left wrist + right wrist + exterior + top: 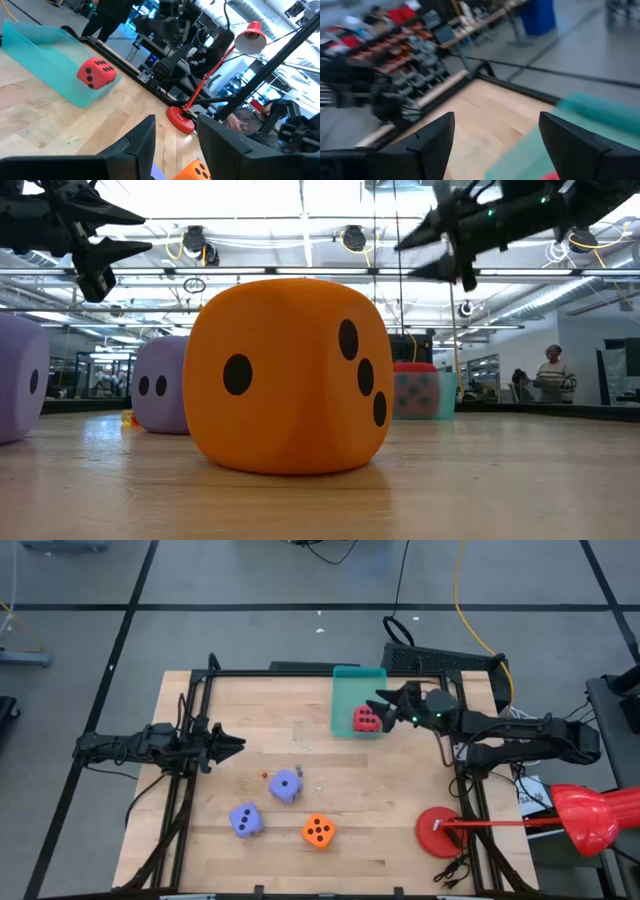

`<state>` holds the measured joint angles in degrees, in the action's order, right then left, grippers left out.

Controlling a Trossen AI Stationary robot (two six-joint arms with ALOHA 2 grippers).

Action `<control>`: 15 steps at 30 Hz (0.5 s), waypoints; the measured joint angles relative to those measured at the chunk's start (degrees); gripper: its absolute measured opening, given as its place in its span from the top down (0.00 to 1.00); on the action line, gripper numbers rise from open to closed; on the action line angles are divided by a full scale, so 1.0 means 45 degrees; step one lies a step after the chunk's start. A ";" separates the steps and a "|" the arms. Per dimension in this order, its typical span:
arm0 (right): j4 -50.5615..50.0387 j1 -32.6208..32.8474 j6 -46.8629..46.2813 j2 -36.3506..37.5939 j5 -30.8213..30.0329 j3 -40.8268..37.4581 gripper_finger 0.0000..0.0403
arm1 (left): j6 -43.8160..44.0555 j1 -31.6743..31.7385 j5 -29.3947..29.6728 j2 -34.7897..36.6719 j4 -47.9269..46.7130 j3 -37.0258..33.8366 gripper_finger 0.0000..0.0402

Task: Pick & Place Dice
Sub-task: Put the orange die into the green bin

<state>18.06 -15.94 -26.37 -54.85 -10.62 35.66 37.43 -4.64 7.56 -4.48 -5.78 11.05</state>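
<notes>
The wooden surface (400, 810) carries everything. At its far edge sits one teal tray (352, 690), the likely drop spot, and one red die (366, 719) already rests in it. The right gripper (384, 704) hovers just beside that die with jaws spread wide and empty, which suggests a release. The left gripper (236, 745) waits over the left side, jaws partly apart, holding nothing. Three dice remain on the bare wood: two purple dice (286, 785) (246, 820) and one orange die (318, 831), near the front edge. Four dice in all.
</notes>
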 joint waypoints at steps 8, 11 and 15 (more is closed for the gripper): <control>0.1447 0.0001 0.1030 0.0650 0.3908 0.0005 0.33 | -0.1355 -0.0001 0.0000 0.0000 0.0005 0.0000 0.62; 0.2052 0.0155 0.0779 0.0642 0.5322 0.0005 0.33 | -0.1560 0.0003 0.0002 0.0003 0.0005 0.0000 0.62; 0.3386 0.0852 -0.0573 0.0416 0.5721 0.0010 0.34 | -0.1239 0.0001 -0.0002 -0.0002 0.0238 -0.0001 0.62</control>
<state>33.30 -12.11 -28.94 -52.97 15.12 35.70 31.86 -4.63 7.56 -4.49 -4.71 11.04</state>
